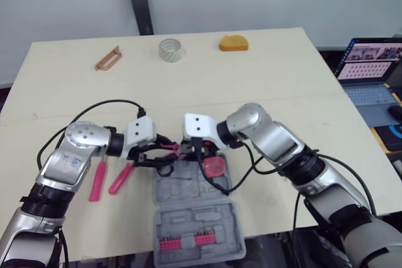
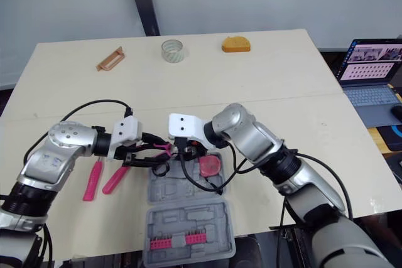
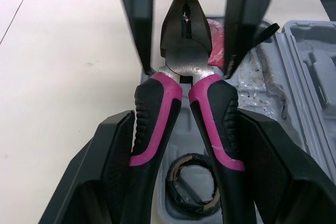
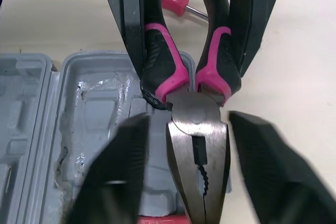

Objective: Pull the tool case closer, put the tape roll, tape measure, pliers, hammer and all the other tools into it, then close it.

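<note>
Lab: pale worktable [image 1: 264,80], laptop [image 1: 369,61] beside

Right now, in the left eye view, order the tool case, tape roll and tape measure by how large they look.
1. Tool case: by far the largest, though it also lies nearest the camera.
2-3. Tape measure and tape roll: about alike, one in the case, one at the far edge, so unranked.

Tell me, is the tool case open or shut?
Open. Both halves of the case lie flat on the table, grey moulded insides facing up.
</note>
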You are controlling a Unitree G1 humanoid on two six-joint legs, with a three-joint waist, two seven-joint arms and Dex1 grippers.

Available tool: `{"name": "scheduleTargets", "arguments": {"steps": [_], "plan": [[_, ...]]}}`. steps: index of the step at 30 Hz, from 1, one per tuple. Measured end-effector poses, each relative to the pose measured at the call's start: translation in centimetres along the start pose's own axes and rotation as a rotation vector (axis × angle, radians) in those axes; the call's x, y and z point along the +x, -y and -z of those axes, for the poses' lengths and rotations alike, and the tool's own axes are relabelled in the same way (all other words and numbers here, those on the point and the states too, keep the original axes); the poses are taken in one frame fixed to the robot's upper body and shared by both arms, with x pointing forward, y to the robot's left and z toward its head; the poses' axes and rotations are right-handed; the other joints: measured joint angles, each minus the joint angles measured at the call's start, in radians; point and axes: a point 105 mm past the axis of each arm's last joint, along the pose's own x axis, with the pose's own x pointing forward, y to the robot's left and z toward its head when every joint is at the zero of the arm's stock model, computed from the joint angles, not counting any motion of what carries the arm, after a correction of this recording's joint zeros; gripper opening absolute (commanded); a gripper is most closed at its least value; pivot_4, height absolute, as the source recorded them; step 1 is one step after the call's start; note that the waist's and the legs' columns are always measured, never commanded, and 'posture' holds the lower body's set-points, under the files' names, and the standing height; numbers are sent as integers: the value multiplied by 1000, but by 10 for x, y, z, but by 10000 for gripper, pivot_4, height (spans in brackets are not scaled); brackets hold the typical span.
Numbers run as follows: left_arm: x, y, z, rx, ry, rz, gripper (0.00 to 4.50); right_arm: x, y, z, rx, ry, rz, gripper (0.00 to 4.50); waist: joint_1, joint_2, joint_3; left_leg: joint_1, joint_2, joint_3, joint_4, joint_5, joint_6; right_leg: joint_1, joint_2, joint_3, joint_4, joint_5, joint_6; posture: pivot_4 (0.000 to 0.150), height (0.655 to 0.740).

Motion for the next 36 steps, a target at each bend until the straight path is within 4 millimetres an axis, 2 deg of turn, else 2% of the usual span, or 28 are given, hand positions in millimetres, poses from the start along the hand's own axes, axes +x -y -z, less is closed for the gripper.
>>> {"name": "scheduleTargets", "arguments": {"steps": [1, 10, 12, 14, 15, 17, 20, 24, 27, 31, 36], "plan": [[0, 0, 0, -2, 2, -2, 24952, 0, 1, 0, -1, -2, 1, 9628, 0, 0, 0, 0, 0, 0, 0, 0, 0, 0, 0, 0, 0, 0, 0, 1500, 7400], [1, -1, 0, -7, 2, -2, 24952, -1, 1, 0, 1, -2, 3, 9774, 0, 0, 0, 0, 0, 0, 0, 0, 0, 0, 0, 0, 0, 0, 0, 1500, 7400], [1, -1, -1, -6, 4, -3, 35631, -1, 2, 0, -6, 2, 8, 9774, 0, 0, 0, 0, 0, 0, 0, 0, 0, 0, 0, 0, 0, 0, 0, 1500, 7400], [1, -1, -5, -5, 32, -3, 44329, -2, 4, 0, -14, 0, 21, 9774, 0, 0, 0, 0, 0, 0, 0, 0, 0, 0, 0, 0, 0, 0, 0, 1500, 7400], [0, -1, -8, -5, 48, 0, 45000, -2, 4, 0, -16, 2, 27, 9774, 0, 0, 0, 0, 0, 0, 0, 0, 0, 0, 0, 0, 0, 0, 0, 1500, 7400], [-3, -2, -12, 5, 68, -6, 45000, -5, 5, 2, -15, 10, 41, 9774, 0, 0, 0, 0, 0, 0, 0, 0, 0, 0, 0, 0, 0, 0, 0, 1500, 7400], [-21, 5, -13, 35, 86, -23, 45000, -11, 0, 8, -31, 13, 60, 9774, -4, 0, 0, 0, 0, 0, -1, 0, 0, 0, 0, 0, 0, 0, 0, 1500, 7400], [-45, 26, 7, 20, 79, -42, 45000, -15, -17, 21, -39, 5, 58, 9774, -5, 0, 0, 1, 0, 0, -2, 0, 0, -1, 0, 0, 0, 0, 0, 1500, 7400], [-58, 35, 17, 7, 67, -66, 45000, -15, -26, 18, -60, 18, 51, 9774, 1, 0, 0, 0, 0, 0, 1, 0, 0, 0, 0, 1, 0, 0, 0, 1500, 7400], [-72, 50, 23, 17, 64, -100, 45000, -15, -38, 17, -81, 33, 41, 9774, 11, 0, 0, 0, 0, 0, 2, 0, 0, 1, 0, 1, 0, 0, 0, 1500, 7400], [-81, 72, 41, -21, 29, -99, 45000, -13, -50, 36, -56, -12, 18, 9774, 24, 0, 0, 0, 0, 0, 3, 0, 0, 1, 0, 1, 0, 0, 0, 1500, 7400]]}}
